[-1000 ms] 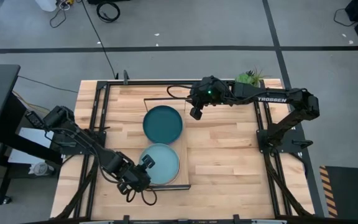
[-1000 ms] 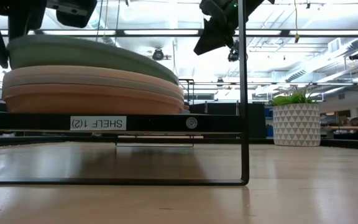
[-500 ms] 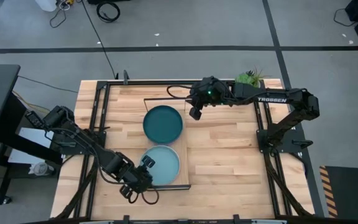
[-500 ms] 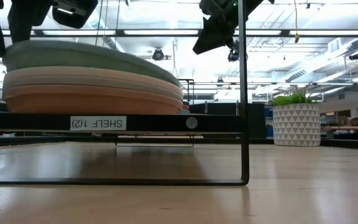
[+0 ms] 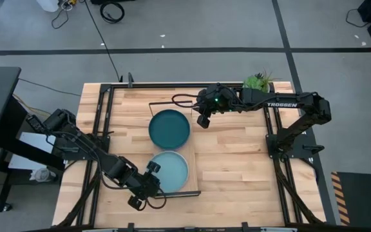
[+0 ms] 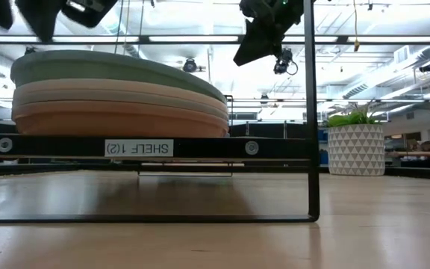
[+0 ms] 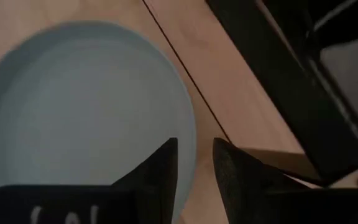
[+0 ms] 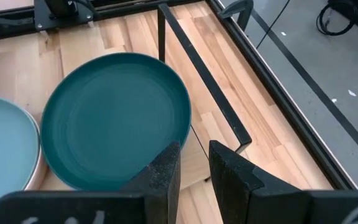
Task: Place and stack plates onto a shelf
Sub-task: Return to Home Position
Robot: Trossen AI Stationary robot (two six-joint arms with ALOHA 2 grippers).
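**A:** Where do the plates stand?

**B:** All on the long pale wooden shelf with the thin black wire frame (image 5: pixel 192 151), in two stacks. The round matte light blue plate (image 5: pixel 172 171) tops the stack at the shelf end by the left arm. The round matte dark teal plate (image 5: pixel 169 127) tops the other. From table height the near stack (image 6: pixel 118 93) sits level with its rims lined up (I count four layers, though the lower colours are hard to call).

**A:** And the arms?

**B:** The left gripper (image 7: pixel 194 148) hangs just off the light blue plate's left rim. Its fingers are part open with a clear gap between them, and they hold nothing. The right gripper (image 8: pixel 192 149) hovers beside the dark teal plate's right edge, above the shelf. Its fingers are likewise part open and empty.

**A:** So only the trip home remains. How should it go?

**B:** I'd raise the left wrist first, then pull it back toward its own base. A flat sideways drag risks catching the rim and nudging the stack.

**A:** Room?

**B:** Plenty on the large pale wooden tabletop (image 5: pixel 237 161) right of the shelf. It's tighter on the left, where the arm's own links fold over a narrow strip of table. The right arm should mind the shelf's wire upright (image 6: pixel 310 112) and the small potted green plant (image 5: pixel 257 80) near its forearm.
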